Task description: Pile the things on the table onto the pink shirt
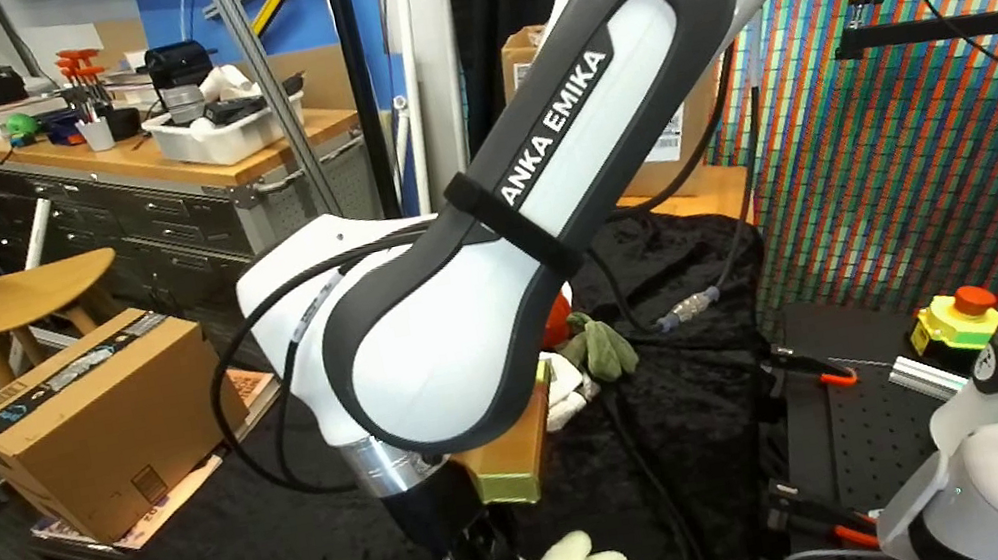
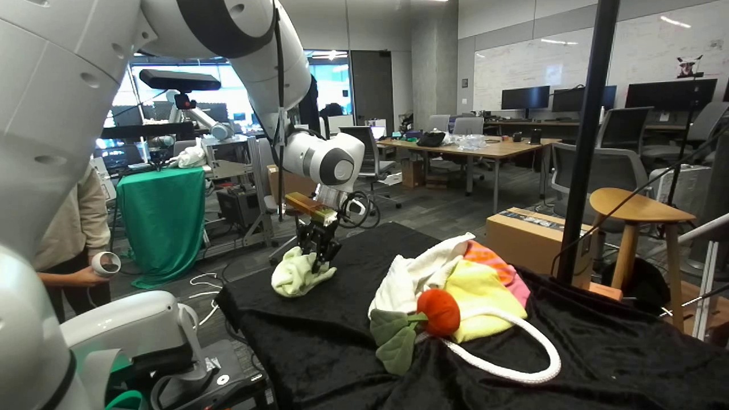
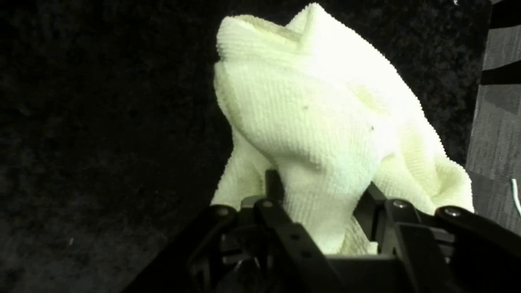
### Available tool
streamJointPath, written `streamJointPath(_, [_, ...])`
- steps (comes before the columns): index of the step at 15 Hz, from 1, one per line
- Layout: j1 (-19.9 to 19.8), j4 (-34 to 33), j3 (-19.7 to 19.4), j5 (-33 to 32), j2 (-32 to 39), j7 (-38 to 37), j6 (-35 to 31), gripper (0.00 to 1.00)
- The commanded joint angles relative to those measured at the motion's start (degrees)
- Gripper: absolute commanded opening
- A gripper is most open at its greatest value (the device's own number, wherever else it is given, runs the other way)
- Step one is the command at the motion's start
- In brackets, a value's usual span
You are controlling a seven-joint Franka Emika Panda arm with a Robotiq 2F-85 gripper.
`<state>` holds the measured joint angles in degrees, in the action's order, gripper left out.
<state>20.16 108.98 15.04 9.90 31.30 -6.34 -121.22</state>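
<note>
Low over table [image 2: 319, 347], gripper [image 3: 321, 193] partly spread, pinching yellow-green cloth [image 3: 317, 106].

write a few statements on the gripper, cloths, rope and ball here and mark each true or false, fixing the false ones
1. A fold of the pale green cloth is between the jaws of the gripper. True.
2. Part of the pink shirt shows beyond the yellow cloth in an exterior view. True.
3. The pale green cloth is on the pink shirt. False: it is at the gripper, well apart from the shirt.
4. The rope curves out onto the table. True.
5. The red ball is right under the gripper. False: the red ball is over by the yellow cloth.
</note>
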Motion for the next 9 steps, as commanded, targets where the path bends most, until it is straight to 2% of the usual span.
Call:
streamJointPath(1, [0.44,-0.44,-0.24,-1.45,-2.21,-0.91,2.82,0.15])
streamJointPath(4, [0.14,-0.76,-0.61,-1.78,-3.65,-1.43,4.23,0.05])
streamJointPath(9, [-1.25,0.19,-3.92,-3.50,-9.02,-6.23,3.71,0.10])
